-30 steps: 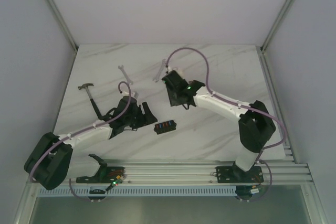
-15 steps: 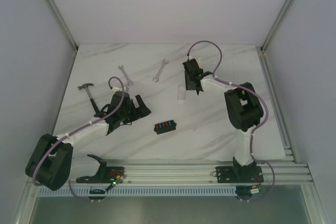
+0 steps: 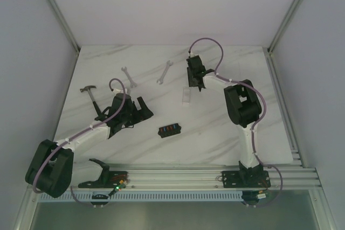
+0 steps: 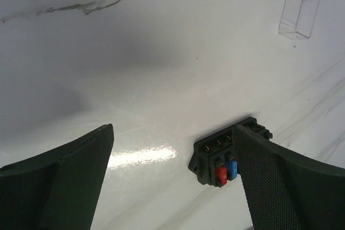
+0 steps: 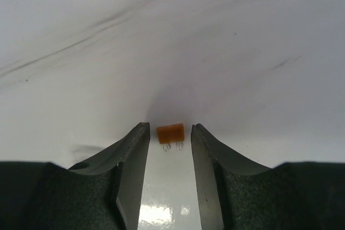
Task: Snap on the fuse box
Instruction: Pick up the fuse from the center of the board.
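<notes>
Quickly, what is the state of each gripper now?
Left gripper: open, holding nothing.
Right gripper: slightly open around an orange fuse, not clamped on it.

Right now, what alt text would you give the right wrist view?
A small orange fuse lies on the white marble table between the open jaws of the right gripper, with a narrow gap showing on each side. Its two thin metal prongs point toward the camera.
</notes>
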Robot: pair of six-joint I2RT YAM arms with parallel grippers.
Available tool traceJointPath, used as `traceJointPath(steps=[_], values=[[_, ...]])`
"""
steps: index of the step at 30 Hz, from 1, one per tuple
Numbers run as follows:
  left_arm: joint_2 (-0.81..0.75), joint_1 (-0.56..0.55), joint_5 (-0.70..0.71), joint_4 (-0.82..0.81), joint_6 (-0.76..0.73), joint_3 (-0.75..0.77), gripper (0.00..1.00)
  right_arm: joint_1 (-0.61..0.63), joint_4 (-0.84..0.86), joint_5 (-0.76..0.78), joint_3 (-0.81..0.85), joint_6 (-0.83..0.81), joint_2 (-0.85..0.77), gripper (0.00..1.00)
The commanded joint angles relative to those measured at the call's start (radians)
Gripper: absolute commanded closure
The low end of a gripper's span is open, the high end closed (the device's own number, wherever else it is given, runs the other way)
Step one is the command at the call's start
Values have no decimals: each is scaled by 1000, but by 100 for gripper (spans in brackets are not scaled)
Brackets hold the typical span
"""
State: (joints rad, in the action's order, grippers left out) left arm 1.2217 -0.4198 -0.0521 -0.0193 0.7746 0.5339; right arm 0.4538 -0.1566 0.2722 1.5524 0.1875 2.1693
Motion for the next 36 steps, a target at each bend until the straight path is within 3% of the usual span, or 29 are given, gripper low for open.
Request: traceJointPath(steps=[1, 21, 36], values=[[-6, 6, -15, 20, -15, 10, 0, -12, 1, -14, 32, -20, 42, 58], [5, 6, -39, 19, -15, 12, 0, -55, -108, -156, 35, 20, 66, 63], [-7, 6, -55, 16, -2, 9, 0, -52, -166, -110, 21, 19, 65, 71]])
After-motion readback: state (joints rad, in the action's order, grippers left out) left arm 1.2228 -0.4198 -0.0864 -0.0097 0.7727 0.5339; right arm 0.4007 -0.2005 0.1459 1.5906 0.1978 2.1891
